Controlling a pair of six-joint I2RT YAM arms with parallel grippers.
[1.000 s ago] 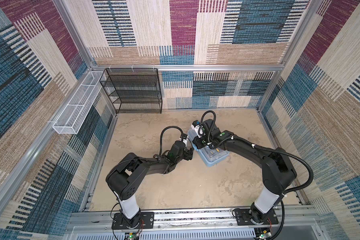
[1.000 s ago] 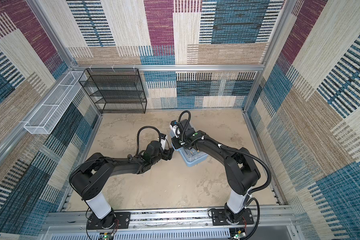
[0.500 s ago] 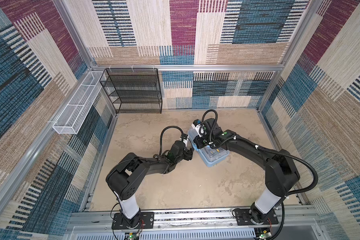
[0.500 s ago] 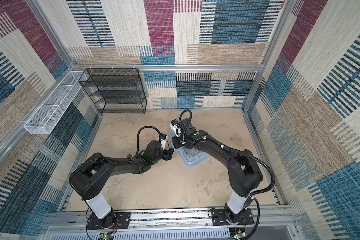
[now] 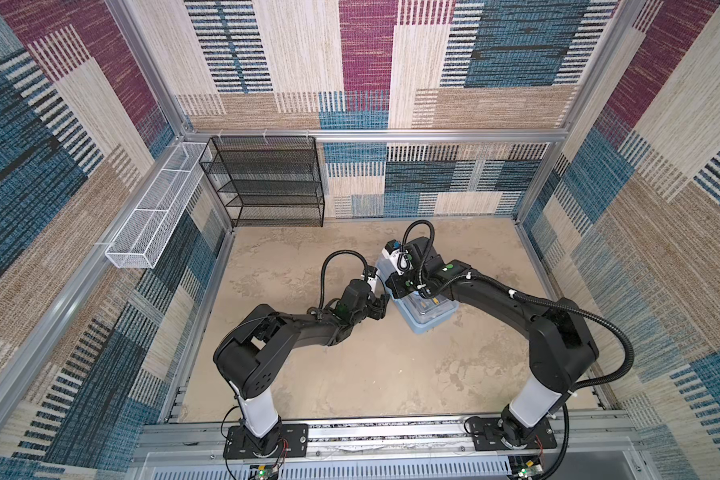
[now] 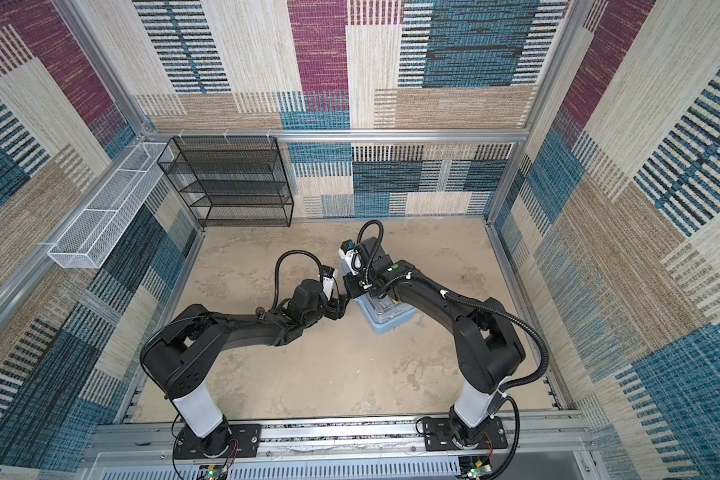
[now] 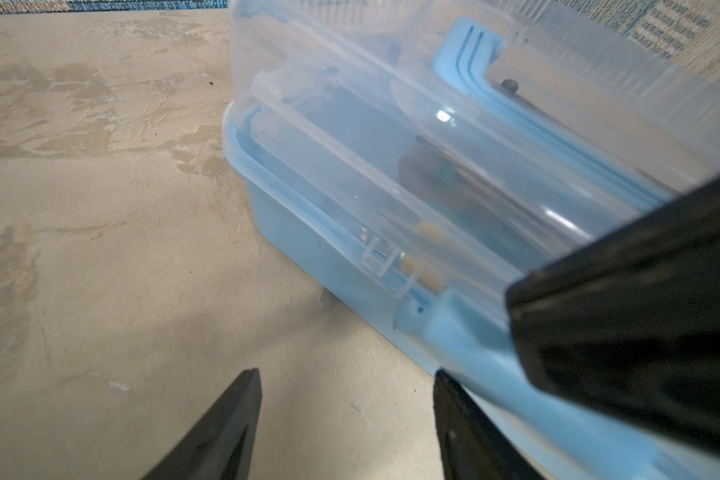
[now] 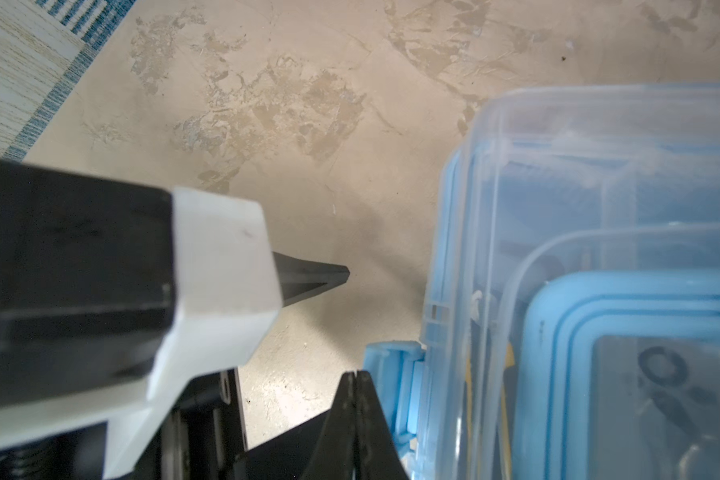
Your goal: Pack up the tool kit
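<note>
I had the toolbox [image 5: 422, 322] on the table [image 5: 350, 374], well apart from the black rack [image 5: 267, 183], and both arms were drawn in on the one long side of the toolbox that carries the latch [image 8: 393, 361]. I judged that fastening it was the reason for the crowding, since it seemed to be what was left to do. In both top views no loose tools lay on the table around the toolbox, so the packing looked nearly done to me. The right fingers [image 8: 341, 415] were pressed fully together with nothing between them, their tips just beside the latch, which I took as a blunt point for pushing and not a grip. The left fingers [image 7: 225, 428] stood partly apart and empty, low over the table just beside the toolbox's base, one tip close under the latch. Whether it touched I could not tell. I read that as bracing, to keep a light box from sliding under a push. The toolbox had a pale blue base and a clear lid [image 7: 391, 104] lying down on it, with the blue handle [image 8: 578, 291] folded flat on top. Through the lid I could make out dark tools [image 8: 661, 370] and a bit of yellow, too blurred to name. The latch seemed to stand a little out from the toolbox's wall, so it was probably not yet snapped.
</note>
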